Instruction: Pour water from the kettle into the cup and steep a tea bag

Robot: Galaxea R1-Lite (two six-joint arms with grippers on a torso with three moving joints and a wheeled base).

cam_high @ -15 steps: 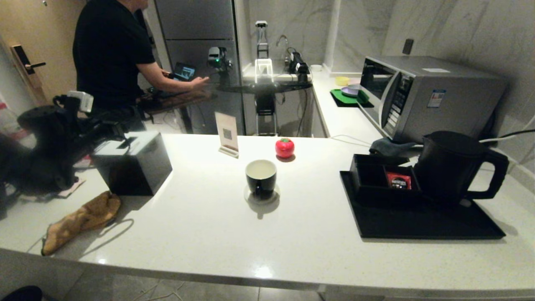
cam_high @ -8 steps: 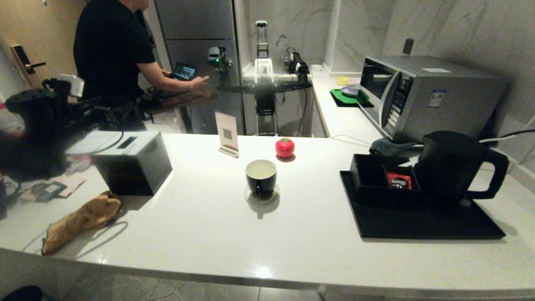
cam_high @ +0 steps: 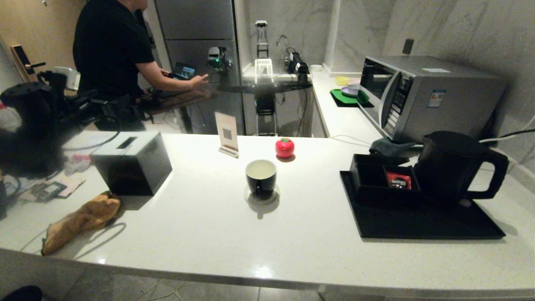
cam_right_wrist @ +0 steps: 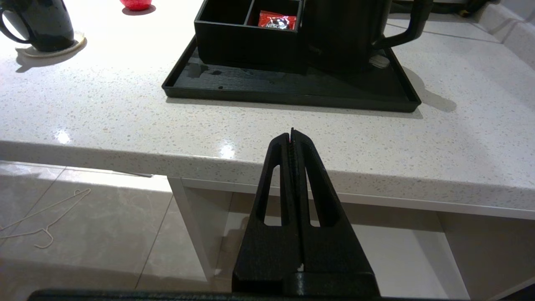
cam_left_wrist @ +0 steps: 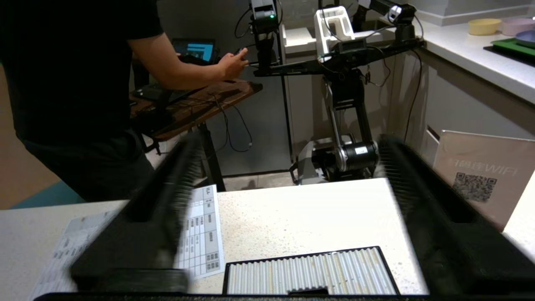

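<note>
Head view: the cup [cam_high: 261,176] stands on a pale coaster near the middle of the white counter [cam_high: 209,225]; it serves as landmark here. Its white inside shows a pale fill, probably water, but I cannot confirm the level. The kettle [cam_high: 451,165] stands upright well to the right of the cup, on the black tray [cam_high: 418,223], touching or just beside the compartment box [cam_high: 382,177] that holds a red sachet [cam_high: 398,180]. No tea bag is visible in or at the cup. The left arm [cam_high: 37,125] is far left of the cup, beyond the black tissue box [cam_high: 131,163], and carries nothing visible. Left wrist view: the left gripper [cam_left_wrist: 288,217] has its jaws spread wide with nothing between them, above the tissue box top and facing away from the cup. Right wrist view: the right gripper [cam_right_wrist: 291,138] is fully closed and empty, parked higher than the counter top, near its front edge in front of the tray, right of the cup. Judgement: the step in hand looks like fetching a tea bag. To do it well, bring the open jaws down square over the bag, pinch its edge only, then lower it centred into the cup without nudging the rim.
</note>
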